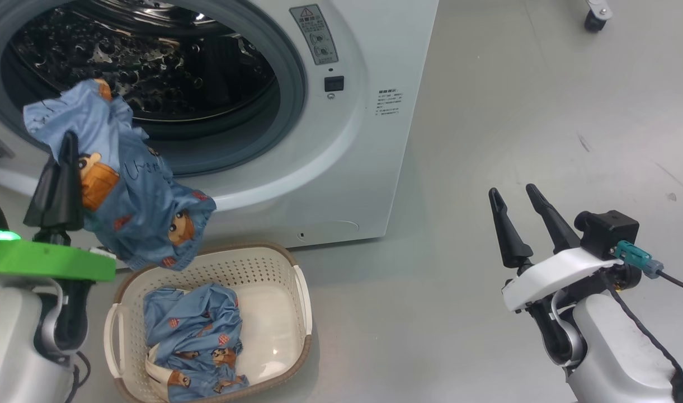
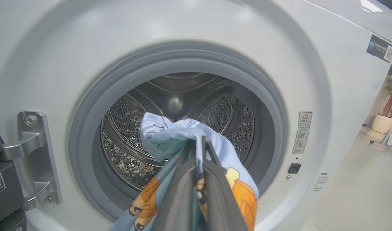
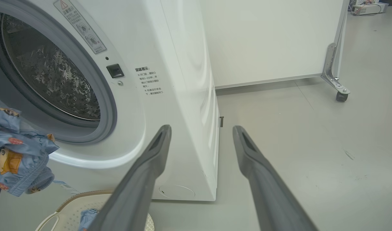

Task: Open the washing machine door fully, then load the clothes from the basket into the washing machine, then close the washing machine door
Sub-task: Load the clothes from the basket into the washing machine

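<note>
My left gripper (image 1: 70, 140) is shut on a light blue garment (image 1: 134, 196) with cartoon figures, held up in front of the washing machine's (image 1: 363, 145) open drum mouth (image 1: 151, 67). In the left wrist view the gripper (image 2: 196, 141) pinches the same cloth (image 2: 170, 134) just before the grey gasket (image 2: 83, 134). Below it, the cream basket (image 1: 293, 313) holds more blue clothes (image 1: 198, 341). The door hinge bracket (image 2: 35, 157) shows at the left; the door itself is mostly out of view. My right gripper (image 1: 512, 193) stands open over the floor at the right, with nothing between its fingers.
Grey floor (image 1: 542, 112) spreads to the right of the machine. A white panel on castors (image 3: 340, 94) stands behind it. A potted plant (image 2: 391, 96) is at the far right in the left wrist view.
</note>
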{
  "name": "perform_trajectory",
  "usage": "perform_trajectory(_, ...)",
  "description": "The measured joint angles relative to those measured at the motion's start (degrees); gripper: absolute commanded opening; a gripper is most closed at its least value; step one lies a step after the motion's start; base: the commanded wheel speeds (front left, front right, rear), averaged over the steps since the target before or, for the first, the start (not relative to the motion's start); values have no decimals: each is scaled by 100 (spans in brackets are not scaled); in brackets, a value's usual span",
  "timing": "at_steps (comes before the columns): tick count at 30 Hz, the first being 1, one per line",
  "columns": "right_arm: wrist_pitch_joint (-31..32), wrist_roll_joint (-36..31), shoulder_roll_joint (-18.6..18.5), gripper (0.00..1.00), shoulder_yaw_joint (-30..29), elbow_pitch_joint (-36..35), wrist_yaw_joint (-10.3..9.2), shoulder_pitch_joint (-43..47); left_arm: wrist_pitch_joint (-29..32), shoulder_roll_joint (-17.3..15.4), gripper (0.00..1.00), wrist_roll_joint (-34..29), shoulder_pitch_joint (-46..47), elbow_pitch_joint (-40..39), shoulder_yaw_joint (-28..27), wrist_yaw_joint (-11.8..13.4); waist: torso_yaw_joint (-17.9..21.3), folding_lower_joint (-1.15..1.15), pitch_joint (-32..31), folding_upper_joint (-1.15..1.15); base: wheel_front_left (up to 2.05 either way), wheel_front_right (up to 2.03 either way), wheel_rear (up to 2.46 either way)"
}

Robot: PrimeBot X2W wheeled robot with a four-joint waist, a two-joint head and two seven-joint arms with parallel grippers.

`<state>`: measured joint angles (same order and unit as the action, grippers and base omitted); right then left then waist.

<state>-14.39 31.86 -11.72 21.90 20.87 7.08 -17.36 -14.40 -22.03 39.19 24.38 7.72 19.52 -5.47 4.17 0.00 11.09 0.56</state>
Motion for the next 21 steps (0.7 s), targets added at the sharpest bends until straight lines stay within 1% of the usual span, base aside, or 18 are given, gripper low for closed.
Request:
perform_trajectory(7,0,-3,114,100,114,-75,0,-195,16,-1,0,10,670,168,-67,-45,218,0,285,0,0,0,0)
perform_trajectory(10,0,-8,143,100,132,-86,0,-203,27,0,0,40,814,260,-92,-46,285,0,382,0,0,0,0)
perform_trajectory(15,0,-41,265,100,172,-136,0,-314,162,-10,0,103,1182,576,-147,-49,452,0,657,0,0,0,0)
perform_trajectory(18,0,-63,334,100,210,-166,0,-371,294,-86,0,103,1352,817,-140,-58,561,0,840,0,0,0,0)
perform_trajectory(21,0,-71,433,100,218,-218,0,-444,450,-288,0,55,1510,1025,-77,-96,678,0,1025,0,0,0,0)
